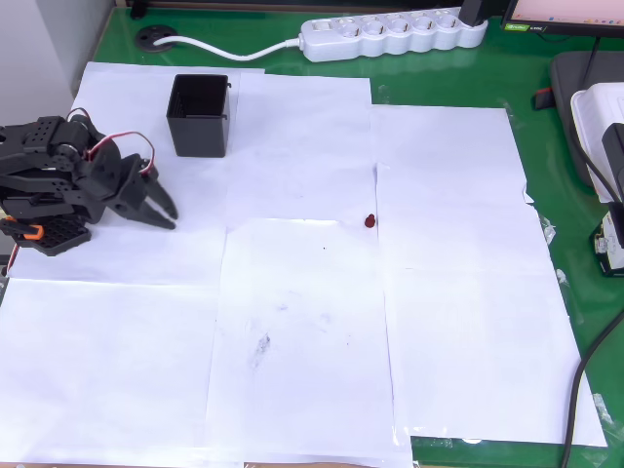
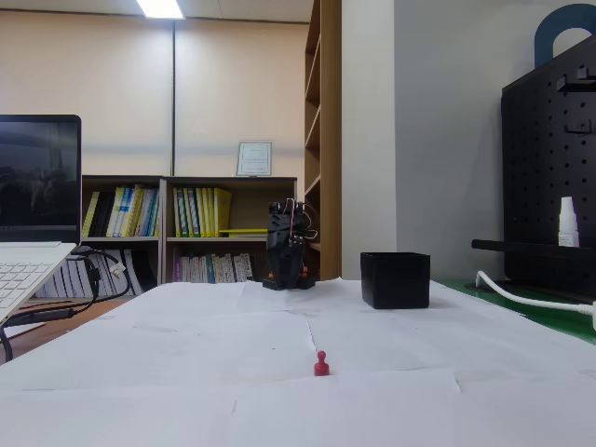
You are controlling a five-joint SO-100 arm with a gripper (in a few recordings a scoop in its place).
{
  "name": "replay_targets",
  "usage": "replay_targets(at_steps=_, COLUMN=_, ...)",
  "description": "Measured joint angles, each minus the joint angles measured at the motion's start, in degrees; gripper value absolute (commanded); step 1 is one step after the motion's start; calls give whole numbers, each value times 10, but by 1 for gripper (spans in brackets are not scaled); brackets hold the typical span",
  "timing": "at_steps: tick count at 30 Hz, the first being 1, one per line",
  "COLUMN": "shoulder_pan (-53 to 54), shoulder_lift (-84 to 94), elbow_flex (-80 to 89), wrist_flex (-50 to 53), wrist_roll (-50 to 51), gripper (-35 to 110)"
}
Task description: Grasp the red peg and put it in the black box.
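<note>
Sitting folded at the left edge of the overhead view, the gripper [image 1: 161,208] grasps nothing; its two dark fingers look close together at the tips, but I cannot tell from these pictures whether they are fully closed or slightly parted. Taking the black box [image 1: 200,115] as the landmark: the gripper lies just below and left of it in the overhead view, near but not touching. The red peg [image 1: 370,221] stands well apart from the box, down and to the right, on the white paper sheets [image 1: 302,322], close to a seam between two sheets. In the fixed view the peg [image 2: 321,364] stands upright in front of the box [image 2: 396,279], nearer the camera, with the arm [image 2: 289,247] behind.

The task looks unstarted, so every risk lies ahead. The peg is tiny and rounded, so a finger arriving off-centre likely knocks it over or rolls it away instead of pinching it. The paper seam beside it may catch a lowered fingertip and drag the sheet, shifting the peg. Reaching out, the arm sweeps close past the box and could nudge it. Over the box, a release made too early or from a tilt could bounce the peg off the rim.
</note>
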Motion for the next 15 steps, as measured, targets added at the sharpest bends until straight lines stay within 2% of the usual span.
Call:
replay_targets(at_steps=8, shoulder_pan=-62, shoulder_lift=134, elbow_flex=116, wrist_flex=-112, wrist_roll=25, gripper=0)
replay_targets(at_steps=15, shoulder_pan=-62, shoulder_lift=280, elbow_flex=128, wrist_flex=-388, wrist_roll=35, gripper=0)
